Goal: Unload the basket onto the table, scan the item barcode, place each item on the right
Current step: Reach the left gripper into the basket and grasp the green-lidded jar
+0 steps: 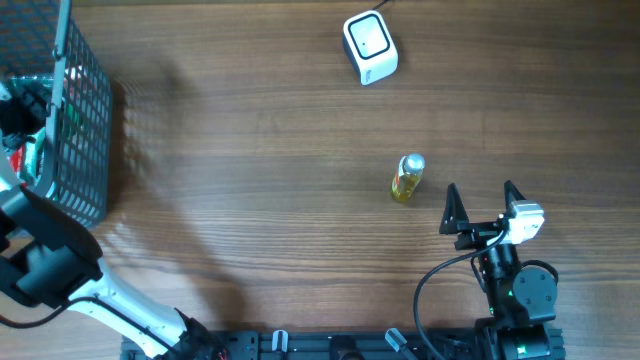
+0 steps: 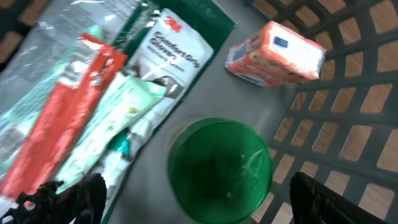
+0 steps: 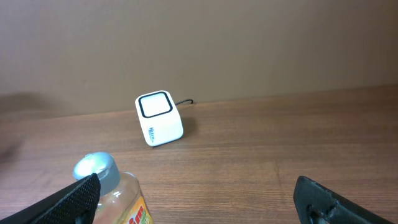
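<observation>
Bottle on the wooden desk (image 1: pixel 250 150), both hands spread.
The small clear bottle of yellow liquid with a silver cap (image 1: pixel 407 178) lay near the wide-open right hand (image 1: pixel 482 190), well apart from the white cube scanner (image 1: pixel 370 47). The left hand (image 2: pixel 199 196), fingers wide, hung inside the dark wire basket (image 1: pixel 85 130) above a round green lid (image 2: pixel 221 168).

table (image 1: pixel 250 200): matt wood | scanner (image 1: pixel 370 47): glossy plastic | bottle (image 1: pixel 407 180): clear plastic

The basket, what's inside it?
In the basket: a round green container, an orange-and-white box, a white 3M pack, a red packet and a mint packet. Anything under them is covered.
</observation>
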You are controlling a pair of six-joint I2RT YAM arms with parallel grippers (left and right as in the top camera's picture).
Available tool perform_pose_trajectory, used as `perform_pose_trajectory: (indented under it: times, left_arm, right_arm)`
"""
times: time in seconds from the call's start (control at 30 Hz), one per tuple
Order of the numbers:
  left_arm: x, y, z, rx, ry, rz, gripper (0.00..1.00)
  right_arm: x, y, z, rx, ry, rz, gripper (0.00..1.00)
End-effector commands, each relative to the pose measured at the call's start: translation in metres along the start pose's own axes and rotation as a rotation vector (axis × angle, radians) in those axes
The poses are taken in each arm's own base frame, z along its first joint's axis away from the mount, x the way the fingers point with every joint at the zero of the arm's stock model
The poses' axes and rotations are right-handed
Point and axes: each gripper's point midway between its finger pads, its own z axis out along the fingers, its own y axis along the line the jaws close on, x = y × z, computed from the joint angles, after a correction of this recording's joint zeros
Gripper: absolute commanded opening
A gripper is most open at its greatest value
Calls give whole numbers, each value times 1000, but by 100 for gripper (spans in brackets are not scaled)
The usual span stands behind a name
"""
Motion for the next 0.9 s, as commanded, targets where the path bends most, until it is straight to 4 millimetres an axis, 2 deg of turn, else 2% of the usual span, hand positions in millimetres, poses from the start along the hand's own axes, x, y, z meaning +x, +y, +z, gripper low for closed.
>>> perform_pose_trajectory:
  times: [0.0, 0.23, 0.5, 0.63, 0.73, 0.8, 0.87]
  left_arm:
    - [6, -9, 17, 30, 28, 53, 88]
    - [20, -4, 42, 30, 86, 55, 90]
    - [30, 1, 62, 28, 125, 46, 89]
    - [28, 3, 62, 25, 116, 45, 76]
    - [28, 8, 62, -4, 116, 46, 74]
    - [28, 9, 62, -10, 119, 45, 63]
    - [28, 12, 61, -27, 120, 46, 58]
  right_arm:
    - [0, 1, 0, -10, -1, 13, 100]
    - [0, 1, 0, -10, -1, 13, 100]
    - [0, 1, 0, -10, -2, 13, 100]
    - [0, 1, 0, -10, -2, 13, 100]
    - [0, 2, 0, -11, -1, 13, 100]
    - [0, 1, 0, -10, -1, 13, 100]
    - [0, 2, 0, -11, -1, 13, 100]
